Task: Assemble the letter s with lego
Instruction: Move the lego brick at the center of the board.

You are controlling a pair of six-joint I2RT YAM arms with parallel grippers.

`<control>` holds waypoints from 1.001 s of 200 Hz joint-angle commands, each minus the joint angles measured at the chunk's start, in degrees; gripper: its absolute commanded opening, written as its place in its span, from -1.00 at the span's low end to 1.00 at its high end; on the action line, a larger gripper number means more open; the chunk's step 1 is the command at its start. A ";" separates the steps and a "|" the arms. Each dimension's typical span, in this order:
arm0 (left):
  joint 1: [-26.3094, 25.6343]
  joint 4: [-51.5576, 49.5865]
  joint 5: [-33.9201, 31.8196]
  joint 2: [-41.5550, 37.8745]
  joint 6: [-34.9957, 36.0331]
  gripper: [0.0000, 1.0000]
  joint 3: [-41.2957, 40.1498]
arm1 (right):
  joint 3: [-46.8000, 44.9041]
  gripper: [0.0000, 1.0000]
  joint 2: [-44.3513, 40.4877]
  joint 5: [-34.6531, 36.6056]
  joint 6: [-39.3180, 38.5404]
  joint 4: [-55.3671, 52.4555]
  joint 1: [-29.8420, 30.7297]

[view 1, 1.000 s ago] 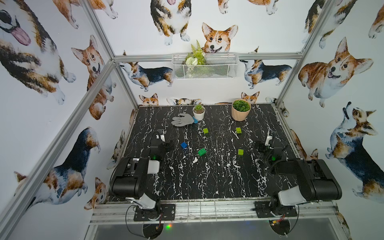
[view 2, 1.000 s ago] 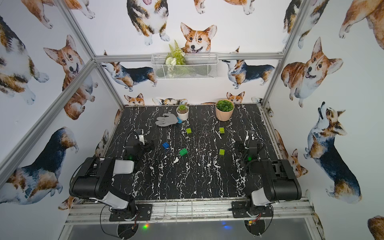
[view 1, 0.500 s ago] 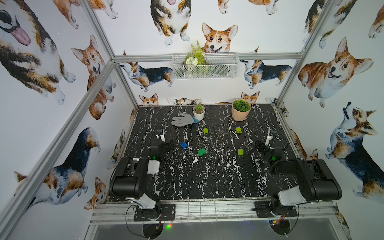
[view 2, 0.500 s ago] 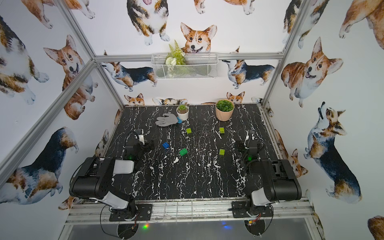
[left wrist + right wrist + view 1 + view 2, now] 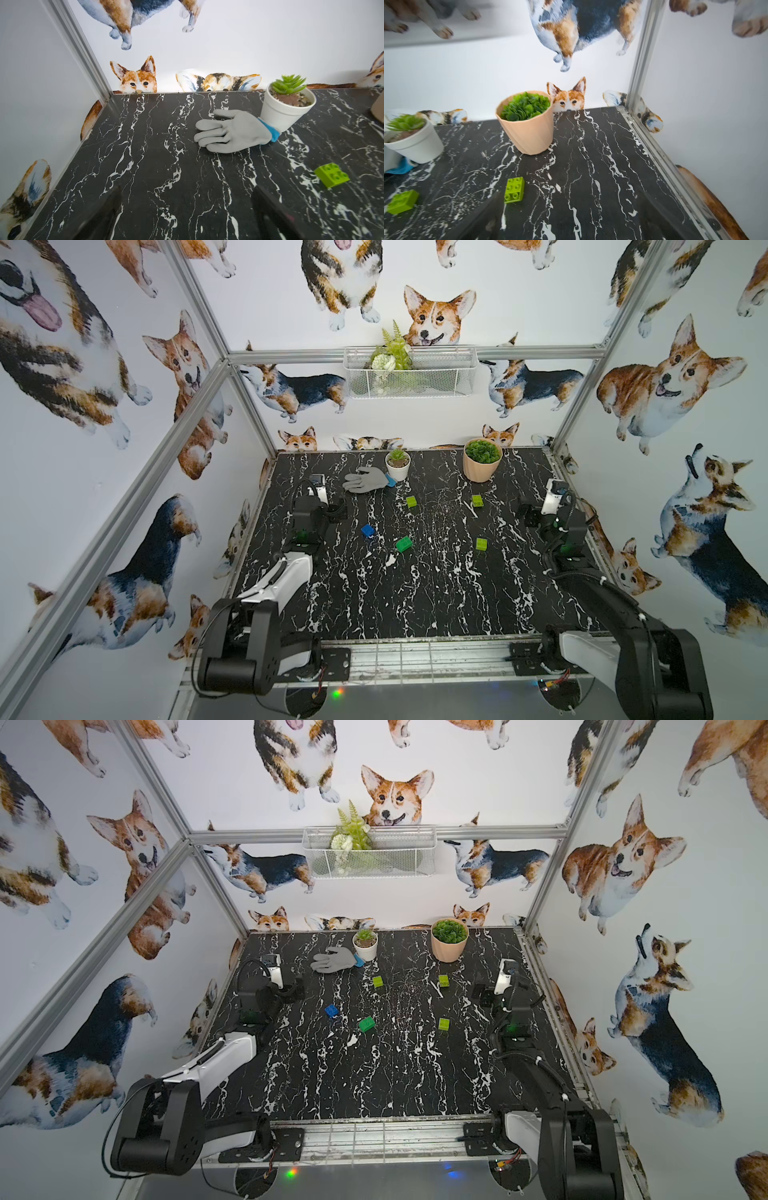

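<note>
We are beginning assembly: the five lego bricks (image 5: 404, 544) are lying apart on the tabletop (image 5: 415, 605). Left fingers (image 5: 104, 214) and right fingers (image 5: 654, 218) are standing open, empty. Next move likely: grasping one brick.

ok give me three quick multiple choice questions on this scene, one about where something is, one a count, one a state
1. Where does the grey glove lie?
A. beside the white pot
B. at the front edge
C. in the middle, among the bricks

2. How many lime-green bricks are there?
A. two
B. three
C. five

3. The left gripper and right gripper are:
A. shut on bricks
B. shut on the glove
C. open and empty

Key:
1 A, its blue cuff ends right at the pot's foot.
2 B, both top views show three, each lying apart.
3 C, each wrist view shows spread fingers with nothing gripped.
</note>
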 commanded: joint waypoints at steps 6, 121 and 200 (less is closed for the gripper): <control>-1.92 -22.35 -0.97 -4.43 -3.43 1.00 3.97 | 4.48 1.00 -5.11 -8.09 1.79 -15.23 0.87; -6.88 -59.47 17.55 -5.05 4.22 1.00 17.02 | 19.97 1.00 -9.83 -30.45 -1.12 -56.91 14.11; -17.95 -55.70 21.78 12.58 11.63 0.97 25.51 | 17.75 1.00 -4.68 -24.10 -1.76 -56.14 24.60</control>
